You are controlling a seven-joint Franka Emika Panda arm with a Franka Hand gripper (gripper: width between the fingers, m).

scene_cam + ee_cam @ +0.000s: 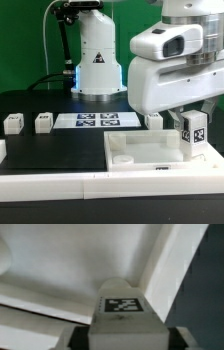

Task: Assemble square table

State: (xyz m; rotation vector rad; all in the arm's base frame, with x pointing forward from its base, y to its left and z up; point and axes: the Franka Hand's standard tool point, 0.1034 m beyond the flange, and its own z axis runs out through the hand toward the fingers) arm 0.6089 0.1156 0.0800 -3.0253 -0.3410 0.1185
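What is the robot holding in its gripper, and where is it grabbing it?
The gripper holds one white table leg. It pinches the leg's upper end from two sides, and the lower end points down at the square tabletop.

On the black table (pixel 40 150) lie the marker board (pixel 97 121), loose legs (pixel 44 122) and the square slab (pixel 140 160).

No legible words (only a warning triangle (pixel 97 57) on the robot base (pixel 100 80)).

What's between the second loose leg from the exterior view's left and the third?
The marker board lies flat between the second leg and the third leg; exterior view only.
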